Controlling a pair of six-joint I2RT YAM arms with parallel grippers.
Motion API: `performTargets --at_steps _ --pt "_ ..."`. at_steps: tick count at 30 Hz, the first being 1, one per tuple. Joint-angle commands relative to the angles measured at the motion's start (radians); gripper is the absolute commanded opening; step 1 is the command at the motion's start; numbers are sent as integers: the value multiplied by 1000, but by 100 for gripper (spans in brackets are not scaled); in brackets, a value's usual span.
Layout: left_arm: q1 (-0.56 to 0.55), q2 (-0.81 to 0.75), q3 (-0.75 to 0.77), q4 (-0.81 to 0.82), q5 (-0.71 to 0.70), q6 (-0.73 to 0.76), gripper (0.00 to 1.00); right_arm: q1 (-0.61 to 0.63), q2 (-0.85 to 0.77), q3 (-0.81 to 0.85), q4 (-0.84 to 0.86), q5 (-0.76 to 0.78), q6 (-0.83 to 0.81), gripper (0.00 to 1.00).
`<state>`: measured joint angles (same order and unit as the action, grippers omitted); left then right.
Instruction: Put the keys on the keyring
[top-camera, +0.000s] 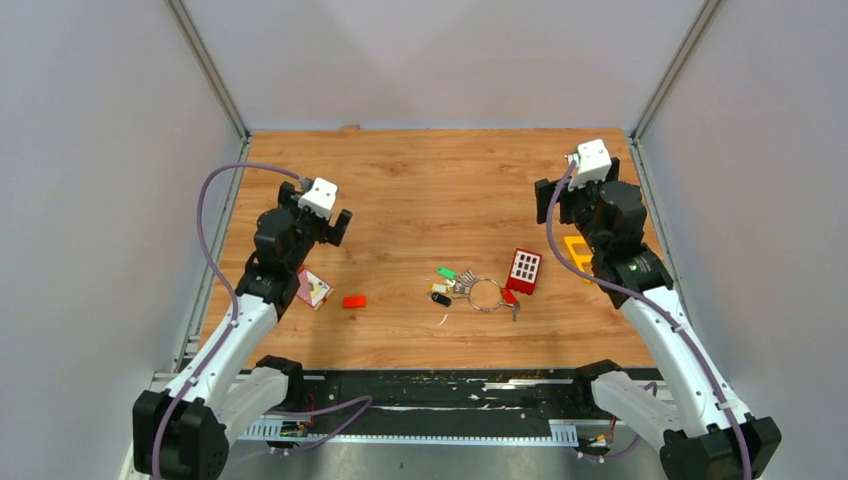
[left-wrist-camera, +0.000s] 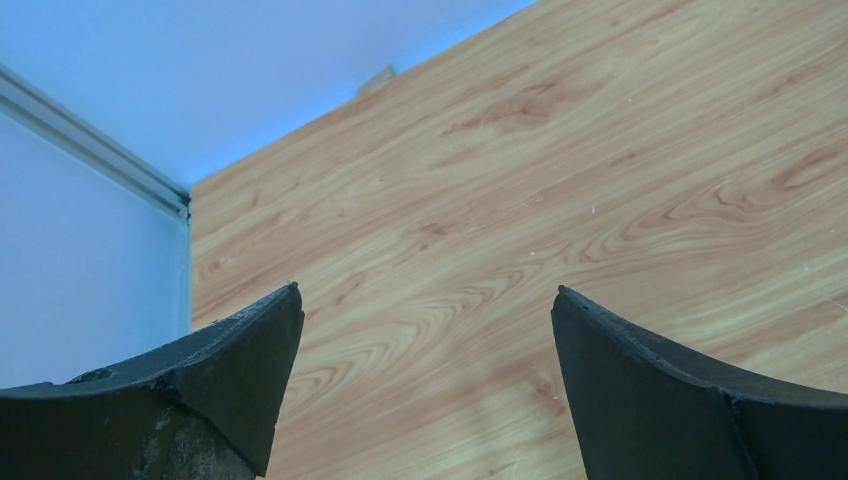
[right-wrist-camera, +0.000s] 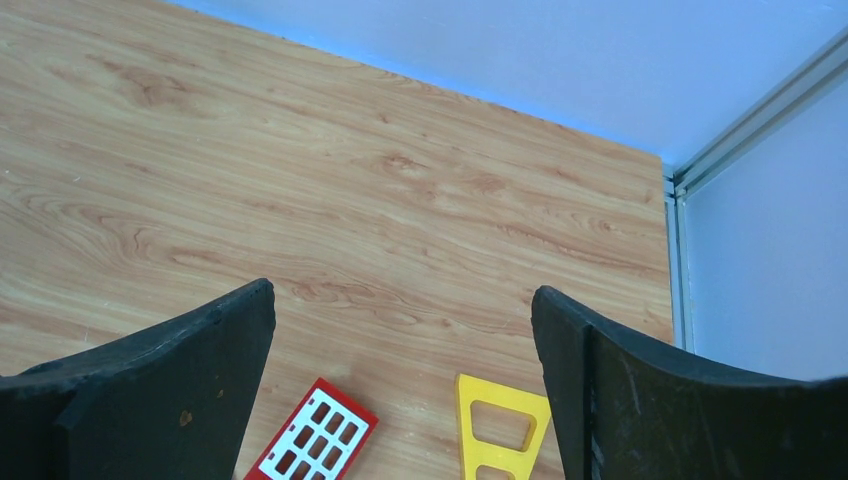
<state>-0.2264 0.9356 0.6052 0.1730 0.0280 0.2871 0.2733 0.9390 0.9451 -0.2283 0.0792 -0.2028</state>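
The left end effector (left-wrist-camera: 428, 300) and right end effector (right-wrist-camera: 402, 300) are seen spread, empty. The keys (top-camera: 448, 284) and keyring (top-camera: 485, 295) are clustered on the worktop (top-camera: 420, 190): light, stiff, slippery, probably best pinched by their heads.

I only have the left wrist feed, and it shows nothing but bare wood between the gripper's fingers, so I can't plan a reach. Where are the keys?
Observer: The keys lie in a loose cluster near the middle of the table, a little toward the near edge.
Operator: And the keyring?
Observer: The keyring lies flat right beside that cluster, on its right, with one red-headed key on the ring's right side.
Operator: Is the other arm already holding something?
Observer: No. The right gripper is open and empty, raised over the right side of the table.
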Motion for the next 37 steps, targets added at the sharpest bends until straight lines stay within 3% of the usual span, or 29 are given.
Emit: performTargets --at_steps 1,8,16,25,37 --pt "7 -46 15 -23 -55 26 100 -3 -15 -15 -39 47 31 100" --pt "7 -110 -17 -32 -50 -46 100 -3 -89 -112 -9 66 53 100" --pt "6 -261 -133 -48 -34 -29 100 -12 -265 -276 73 103 28 100" --pt "6 -390 -216 26 -56 -65 100 -13 -250 -273 69 113 16 100" --pt "7 -416 -227 35 -54 -88 100 -9 -267 -283 72 96 5 100"
